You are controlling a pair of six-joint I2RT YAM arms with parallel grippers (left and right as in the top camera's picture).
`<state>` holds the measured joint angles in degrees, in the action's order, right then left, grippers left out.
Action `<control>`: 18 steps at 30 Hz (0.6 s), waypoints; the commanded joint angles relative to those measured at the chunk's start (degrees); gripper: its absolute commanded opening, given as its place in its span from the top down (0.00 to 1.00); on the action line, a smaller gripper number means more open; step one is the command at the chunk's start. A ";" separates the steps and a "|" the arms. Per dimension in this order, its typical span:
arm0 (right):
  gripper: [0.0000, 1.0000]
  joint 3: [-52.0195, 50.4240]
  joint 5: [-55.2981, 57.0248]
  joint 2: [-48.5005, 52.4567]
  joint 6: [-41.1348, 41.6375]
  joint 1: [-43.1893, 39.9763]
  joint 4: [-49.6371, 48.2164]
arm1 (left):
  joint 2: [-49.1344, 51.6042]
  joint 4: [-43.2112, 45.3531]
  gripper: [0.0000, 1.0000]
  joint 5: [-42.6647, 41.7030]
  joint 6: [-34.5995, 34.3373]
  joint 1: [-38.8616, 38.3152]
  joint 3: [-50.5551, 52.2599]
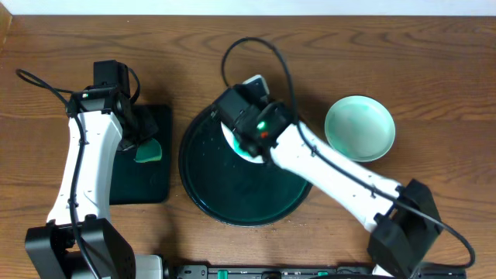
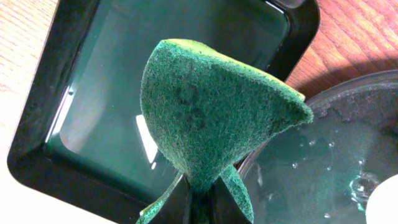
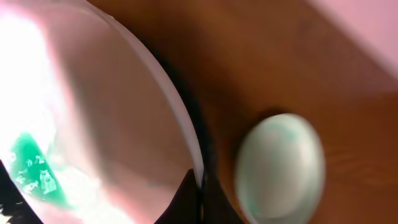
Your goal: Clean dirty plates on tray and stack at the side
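While over dish (image 1: 146, 184), sponge (image 1: 147, 152) over rectangular tray (image 1: 232, 198)

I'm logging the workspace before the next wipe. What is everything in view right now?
table: one, brown wood, under everything
round tray: one, dark green-black, middle of the table
rectangular tray: one, black, left of the round tray
mint plate: one visible, pale mint green, on the table right of the round tray
white plate: one, white with a teal smear, over the round tray, gripped at its rim
sponge: one, green, held over the rectangular tray
left end effector: one, black, shut on the sponge
right end effector: one, black, shut on the white plate
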<state>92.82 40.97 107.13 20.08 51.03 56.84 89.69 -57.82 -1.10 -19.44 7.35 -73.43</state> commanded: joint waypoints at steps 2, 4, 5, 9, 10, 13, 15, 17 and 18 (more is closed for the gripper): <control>0.99 0.02 17.97 -2.60 -0.46 5.14 1.36 | 0.44 0.00 0.93 0.70 0.96 0.24 0.20; 0.99 0.02 22.60 -2.67 -0.44 7.30 1.95 | 0.44 0.00 0.92 0.70 0.96 0.24 0.20; 0.99 0.02 24.65 -2.67 -0.44 8.31 2.16 | 0.44 0.00 0.93 0.70 0.96 0.24 0.20; 0.99 0.02 31.65 -2.67 -0.44 11.45 2.89 | 0.44 0.00 0.93 0.70 0.96 0.24 0.20; 0.99 0.02 33.11 -2.67 -0.44 12.04 3.04 | 0.44 0.00 0.93 0.70 0.98 0.24 0.20; 0.99 0.02 36.17 -2.67 -0.42 13.20 3.02 | 0.44 0.00 0.93 0.70 0.98 0.24 0.20; 0.99 0.02 37.03 -2.67 -0.42 13.55 3.02 | 0.44 0.00 0.93 0.70 0.98 0.24 0.20; 0.99 0.02 36.76 -2.67 -0.39 13.57 3.02 | 0.44 0.00 0.93 0.70 0.98 0.24 0.20; 0.99 0.02 36.48 -2.67 -0.26 13.51 3.02 | 0.44 0.00 0.93 0.70 0.96 0.24 0.20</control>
<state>92.82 72.77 106.21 19.88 64.34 59.81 89.69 -57.80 -1.10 -19.44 7.35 -73.43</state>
